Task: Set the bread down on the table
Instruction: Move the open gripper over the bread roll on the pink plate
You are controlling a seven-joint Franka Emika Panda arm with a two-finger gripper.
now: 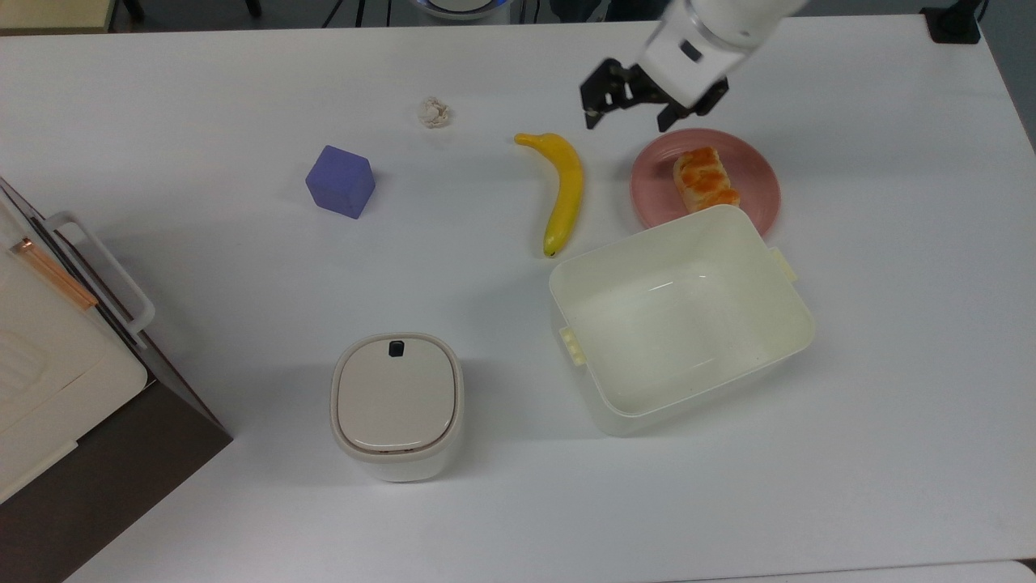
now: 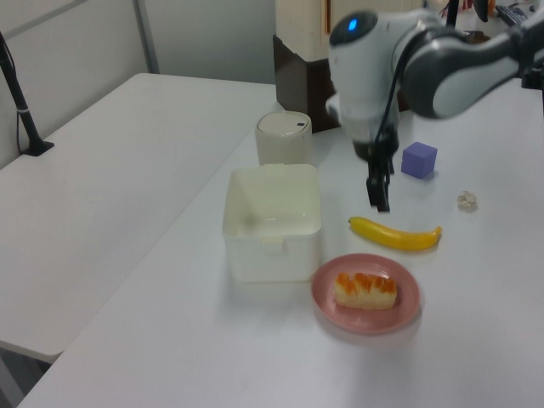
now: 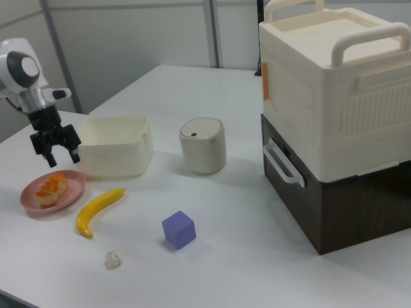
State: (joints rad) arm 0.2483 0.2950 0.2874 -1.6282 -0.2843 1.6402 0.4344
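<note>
Panda arm reaching downward; gripper (image 1: 625, 122) (image 3: 63, 158) (image 2: 380, 202) in mid-air, its 2 fingers spread apart, holding nothing.

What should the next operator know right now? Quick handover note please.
Gripper: open, empty, above the table, between the banana and the pink plate in the top view.
Bread: lying on the pink plate, beside the cream bin, untouched.
Done: approach only.
Left: descend over the bread, grasp it, lift it off the plate, set it on bare tabletop.

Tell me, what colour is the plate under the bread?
Pink. The plate holding the bread shows best in the left view.
</note>
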